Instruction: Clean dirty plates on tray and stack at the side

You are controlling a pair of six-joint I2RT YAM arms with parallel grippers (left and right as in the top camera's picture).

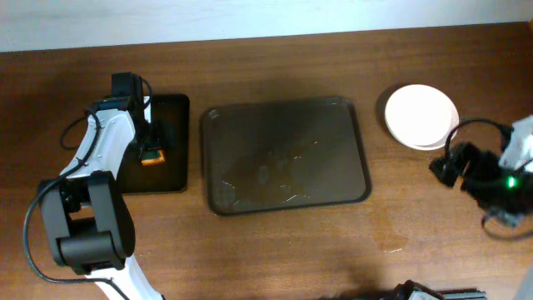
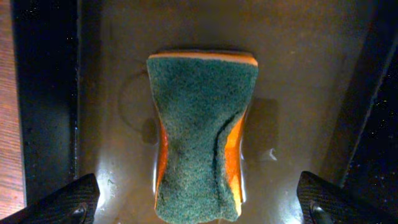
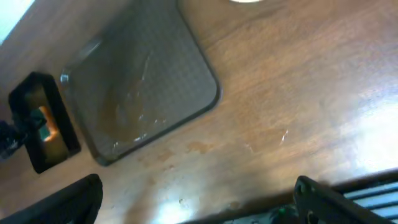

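The brown tray [image 1: 286, 155] lies mid-table with smears and no plates on it; it also shows in the right wrist view [image 3: 143, 87]. White plates [image 1: 420, 115] are stacked on the table to its right. A green-and-orange sponge [image 2: 200, 134] lies in a small black tray [image 1: 173, 142]. My left gripper [image 2: 199, 208] is open, its fingers well apart on either side of the sponge, not touching it. My right gripper [image 3: 199, 202] is open and empty above bare table near the right edge [image 1: 441, 167].
The small black sponge tray [image 2: 292, 74] has raised dark walls either side of the left gripper. Wet marks lie on the wood in front of the big tray [image 1: 391, 246]. Cables trail by the right arm [image 1: 500, 221].
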